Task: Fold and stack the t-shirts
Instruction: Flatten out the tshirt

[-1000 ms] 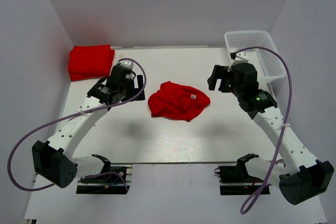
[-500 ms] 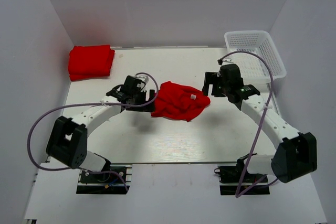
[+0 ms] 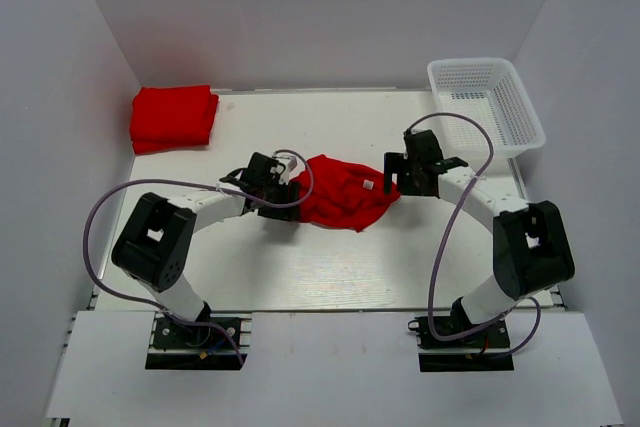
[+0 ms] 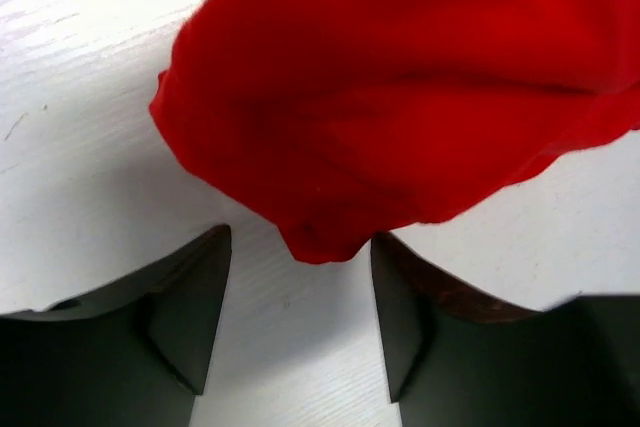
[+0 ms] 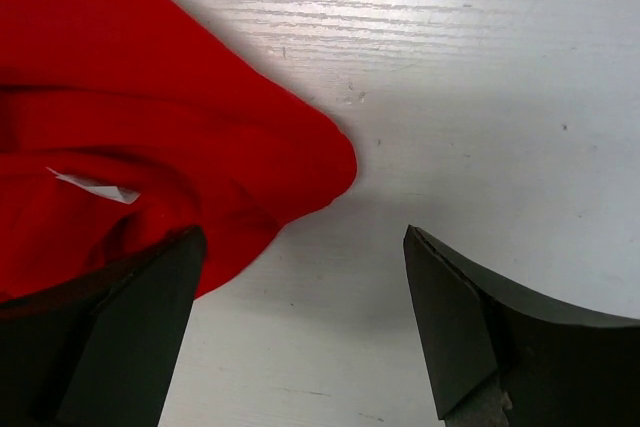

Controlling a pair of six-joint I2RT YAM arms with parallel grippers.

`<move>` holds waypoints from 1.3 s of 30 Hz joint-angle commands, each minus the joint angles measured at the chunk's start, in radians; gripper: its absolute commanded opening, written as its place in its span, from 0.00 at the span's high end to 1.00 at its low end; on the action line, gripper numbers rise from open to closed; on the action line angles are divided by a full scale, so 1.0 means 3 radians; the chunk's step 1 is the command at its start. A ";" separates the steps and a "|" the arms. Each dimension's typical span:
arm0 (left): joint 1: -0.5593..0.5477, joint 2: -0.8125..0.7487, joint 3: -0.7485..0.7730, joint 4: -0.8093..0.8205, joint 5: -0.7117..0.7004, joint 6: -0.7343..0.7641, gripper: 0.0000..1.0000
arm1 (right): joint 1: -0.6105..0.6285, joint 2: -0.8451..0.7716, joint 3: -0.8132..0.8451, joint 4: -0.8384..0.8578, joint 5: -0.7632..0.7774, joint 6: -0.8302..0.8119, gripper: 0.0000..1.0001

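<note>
A crumpled red t-shirt (image 3: 342, 193) lies in the middle of the white table. A folded red t-shirt (image 3: 173, 117) lies at the far left corner. My left gripper (image 3: 283, 197) is open at the crumpled shirt's left edge; in the left wrist view (image 4: 300, 292) a tip of the red cloth (image 4: 400, 77) hangs between the fingers without being pinched. My right gripper (image 3: 393, 179) is open at the shirt's right edge; in the right wrist view (image 5: 300, 312) the cloth (image 5: 130, 157) with a white label reaches its left finger (image 5: 130, 327).
A white mesh basket (image 3: 487, 107) stands at the far right corner. White walls close in the table on the left, back and right. Each arm's cable loops over the table near its wrist.
Both arms have reached down and inward from raised poses. Each gripper now sits low at its edge of the crumpled shirt. The shirt has hardly moved.
</note>
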 commanded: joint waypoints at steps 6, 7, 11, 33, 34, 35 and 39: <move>-0.0017 0.0081 -0.0021 0.0307 0.0212 0.0051 0.67 | -0.0048 0.0213 -0.0032 0.0303 -0.0341 0.0019 0.21; -0.0017 0.0081 -0.0021 0.0342 0.0212 0.0051 0.70 | -0.0063 0.0249 -0.0042 0.0354 -0.0458 0.0019 0.21; -0.0017 0.0081 0.0081 0.0342 0.0095 0.0016 1.00 | -0.0078 0.0336 -0.0078 0.0431 -0.0648 -0.0017 0.28; -0.0017 -0.1126 0.0643 -0.0291 -0.0821 -0.0092 1.00 | -0.0135 -0.0303 0.0137 0.0564 0.0210 -0.0129 1.00; -0.0017 -0.1156 0.0755 -0.0322 -0.0907 -0.0061 1.00 | -0.0140 -0.0506 0.0162 0.0543 0.0257 -0.0155 1.00; -0.0017 -0.1157 0.0817 -0.0403 -0.0979 -0.0026 1.00 | -0.0140 -0.0563 0.0198 0.0528 0.0298 -0.0165 1.00; 0.0014 -0.1228 0.1286 -0.0552 -0.1189 0.0143 1.00 | -0.0130 -0.0896 0.0382 0.0487 0.0374 -0.0348 1.00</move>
